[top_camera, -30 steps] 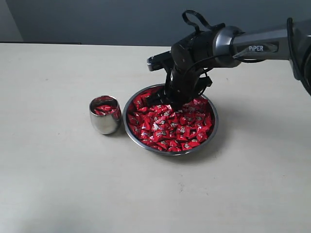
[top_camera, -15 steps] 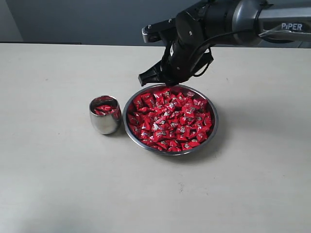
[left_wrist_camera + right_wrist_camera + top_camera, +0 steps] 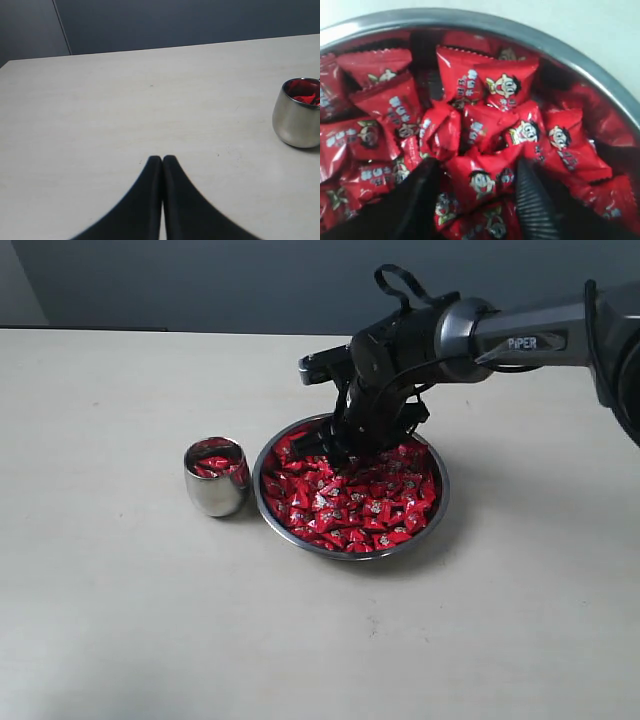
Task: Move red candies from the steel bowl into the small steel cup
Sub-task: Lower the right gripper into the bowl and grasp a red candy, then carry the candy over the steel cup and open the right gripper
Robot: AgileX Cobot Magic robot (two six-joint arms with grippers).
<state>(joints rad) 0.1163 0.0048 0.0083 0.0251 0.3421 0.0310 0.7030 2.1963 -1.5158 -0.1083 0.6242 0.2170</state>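
Observation:
The red candies (image 3: 352,502) fill the steel bowl (image 3: 350,554) at mid-table. My right gripper (image 3: 338,452) is down among them at the bowl's far left side. In the right wrist view it (image 3: 476,170) stands open, its two fingers pressed into the pile with a red candy (image 3: 481,181) lying between them, under the bowl's rim (image 3: 555,47). The small steel cup (image 3: 215,482) stands just left of the bowl with a few red candies inside. My left gripper (image 3: 162,159) is shut and empty, high over bare table, with the cup (image 3: 297,117) off to one side.
The pale table (image 3: 120,590) spreads wide around the bowl and cup. A dark wall (image 3: 200,280) runs behind its far edge. The right arm (image 3: 520,340) reaches in from the right above the bowl.
Half a second ago the right gripper was raised over the bowl's far rim; it has come back down into the candies, near where it was a second ago. Cup and bowl have not moved.

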